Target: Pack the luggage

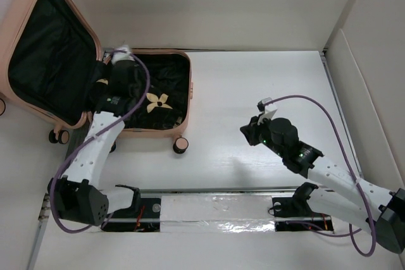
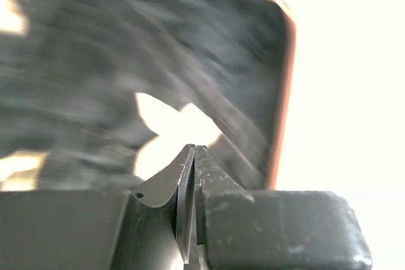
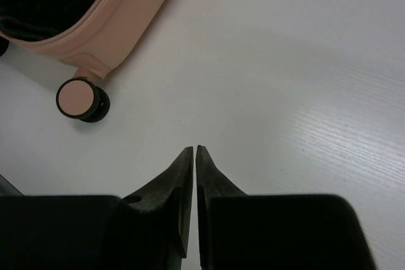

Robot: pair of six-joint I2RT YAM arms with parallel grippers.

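Left gripper [image 2: 194, 151] jaws pinched together, empty, low over the luggage [image 1: 44, 49], lying open at the table's [image 1: 266, 93] far left, flowered cloth [image 1: 161, 93] inside. Right gripper [image 3: 195, 151] jaws closed above the table.

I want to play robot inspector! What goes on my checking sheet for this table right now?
Surface: white wood-grain table, no spills seen.
Job's things: small salmon-pink hard-shell suitcase lies open at the far left, with a black cloth with gold flower prints in its base half.
Clutter: nothing seen.
Grippers: left gripper is shut, above the suitcase, over the cloth. Right gripper is shut over the table, holding nothing.
Cables: left purple cable arcs over the suitcase. Right purple cable arcs over the table.
Surroundings: pale walls around the table, silver rail at the near edge.
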